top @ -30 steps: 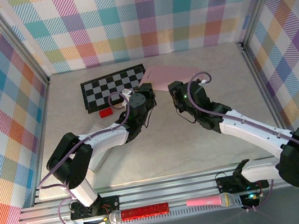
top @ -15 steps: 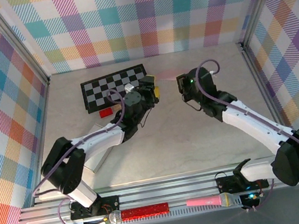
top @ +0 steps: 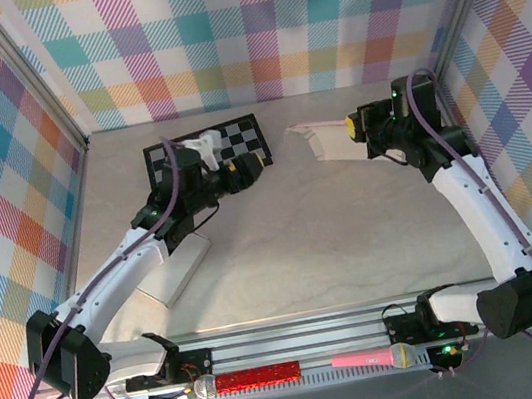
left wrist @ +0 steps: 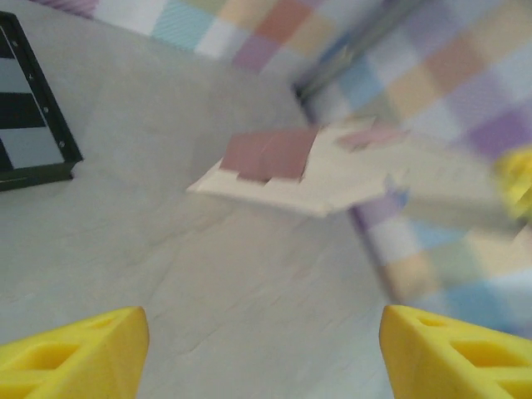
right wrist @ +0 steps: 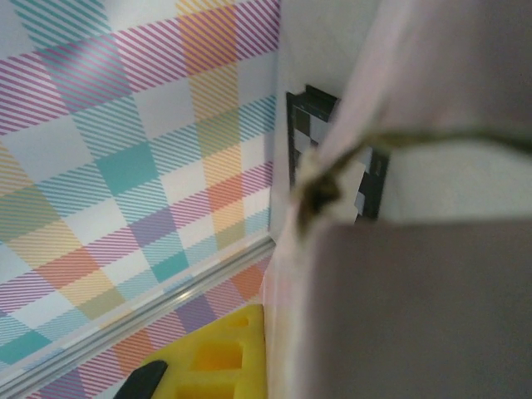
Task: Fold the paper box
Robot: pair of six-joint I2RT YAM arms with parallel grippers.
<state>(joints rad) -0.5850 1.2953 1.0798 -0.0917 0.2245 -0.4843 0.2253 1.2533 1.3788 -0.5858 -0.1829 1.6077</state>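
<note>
Gripping the paper box (top: 330,142) at the far right of the table (top: 304,244), we have our right gripper (top: 353,125) clenched on its edge; our left gripper (top: 256,164) hangs by the near right corner of the checkerboard (top: 165,170), jaws spread wide, empty, facing the box.

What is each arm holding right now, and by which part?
The right gripper pinches the paper box by its right-hand edge; the left gripper is open and holds nothing.

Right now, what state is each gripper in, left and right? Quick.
Left gripper: open, holding nothing.
Right gripper: shut on the paper box.
</note>
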